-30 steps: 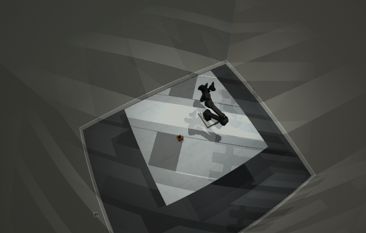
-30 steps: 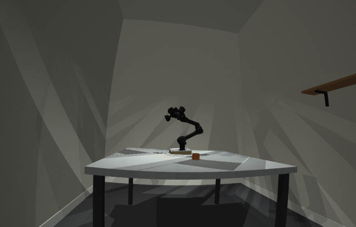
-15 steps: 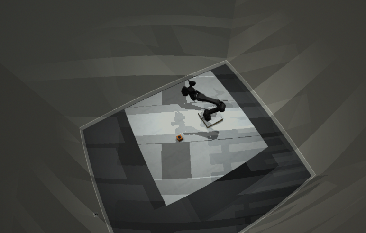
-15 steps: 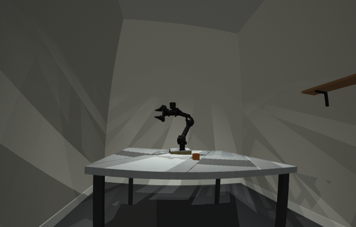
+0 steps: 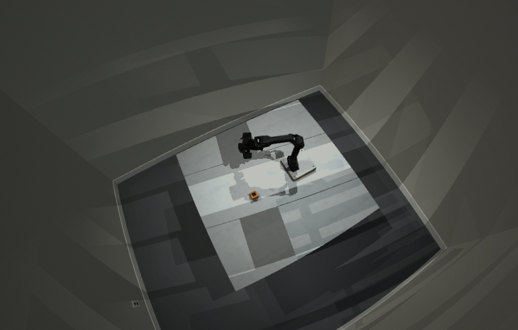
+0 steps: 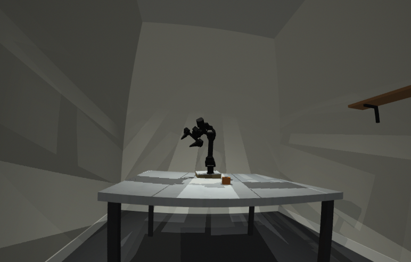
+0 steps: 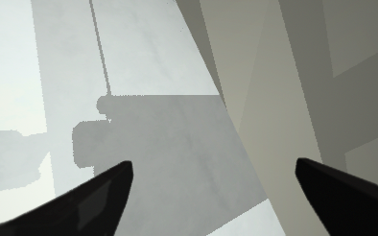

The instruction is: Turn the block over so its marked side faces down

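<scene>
The orange block (image 5: 253, 196) (image 6: 225, 180) rests on the pale table (image 5: 223, 247) (image 6: 265, 199) (image 7: 143, 53). A dark square mark shows on its upper face in the top view. My gripper (image 5: 245, 145) (image 6: 186, 142) (image 7: 213, 167) is open and empty, high above the table and well away from the block. Its fingers point down at a slant in the exterior view. The block is not in the wrist view. Its underside is hidden.
The arm's base plate (image 5: 305, 170) (image 6: 208, 175) stands on the table near the block. A brown wall shelf (image 6: 399, 95) is far to the right in the exterior view. Arm shadows cross the table.
</scene>
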You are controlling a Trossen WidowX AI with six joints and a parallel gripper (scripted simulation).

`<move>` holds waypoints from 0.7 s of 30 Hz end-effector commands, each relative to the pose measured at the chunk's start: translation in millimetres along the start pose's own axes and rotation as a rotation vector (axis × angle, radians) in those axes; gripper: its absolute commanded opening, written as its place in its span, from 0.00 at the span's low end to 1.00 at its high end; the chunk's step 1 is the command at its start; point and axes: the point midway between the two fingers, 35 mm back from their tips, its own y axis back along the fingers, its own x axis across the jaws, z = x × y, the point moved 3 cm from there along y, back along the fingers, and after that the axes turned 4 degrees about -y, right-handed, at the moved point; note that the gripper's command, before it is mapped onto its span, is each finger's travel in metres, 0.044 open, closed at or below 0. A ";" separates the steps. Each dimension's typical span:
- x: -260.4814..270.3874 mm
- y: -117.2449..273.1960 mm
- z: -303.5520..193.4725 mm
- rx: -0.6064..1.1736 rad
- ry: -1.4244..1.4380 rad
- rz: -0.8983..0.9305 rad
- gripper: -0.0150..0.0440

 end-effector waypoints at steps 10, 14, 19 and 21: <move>200.3 19.3 10.7 0.258 0.139 0.573 1.00; 250.2 40.8 -6.5 0.399 0.177 0.678 1.00; 298.3 63.1 -22.8 0.584 0.212 0.739 1.00; 300.1 64.1 -23.5 0.592 0.213 0.740 1.00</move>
